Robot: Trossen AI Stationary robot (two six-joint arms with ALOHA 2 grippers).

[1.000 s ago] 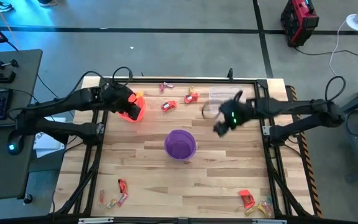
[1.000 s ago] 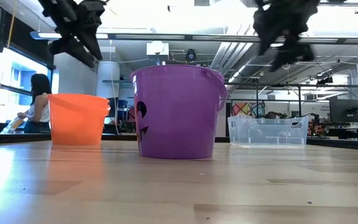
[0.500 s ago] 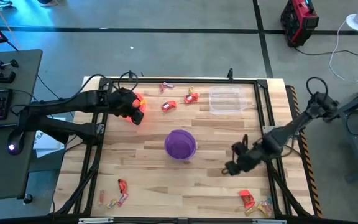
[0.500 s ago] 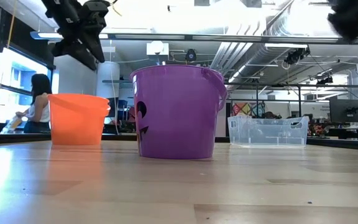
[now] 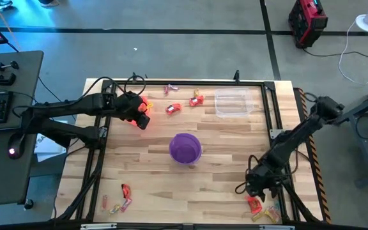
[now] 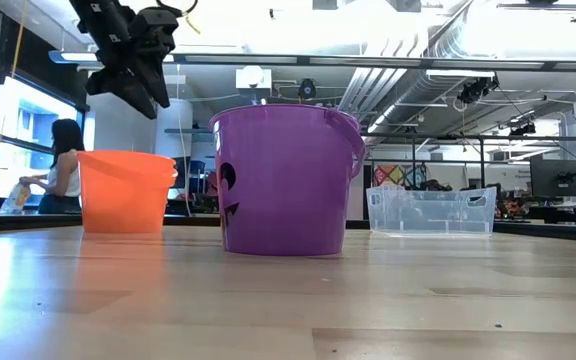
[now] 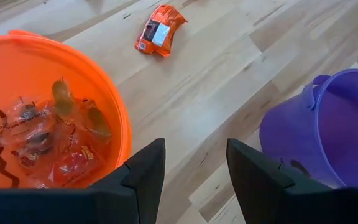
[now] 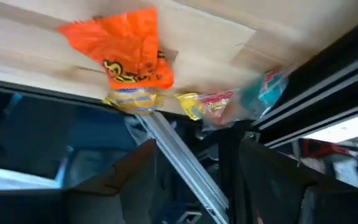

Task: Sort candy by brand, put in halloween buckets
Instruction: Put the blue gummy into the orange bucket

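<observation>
The orange bucket [image 7: 42, 112] stands at the far left with several wrapped candies inside, and also shows in the low view [image 6: 123, 190]. My left gripper [image 5: 139, 114] hovers over its rim, open and empty [image 7: 194, 180]. The purple bucket [image 5: 185, 148] stands upright at the table's middle. My right gripper [image 5: 255, 189] is open and empty [image 8: 194, 180], above the near right corner. An orange-wrapped candy [image 8: 126, 53] lies there beside yellow and pink ones [image 8: 210, 106]. Loose candies lie at the far middle [image 5: 173, 108] and near left [image 5: 125, 190].
A clear plastic tub [image 5: 230, 102] stands at the far right. One orange candy [image 7: 159, 30] lies on the wood between the buckets' far side. The table's metal frame rail [image 8: 173, 155] runs along the near right corner. A person [image 6: 63, 165] is in the room beyond.
My right gripper has swung from beside the clear tub at the far side toward the table's near right corner, and now stands over the candies there. My left gripper has stayed over the orange bucket.
</observation>
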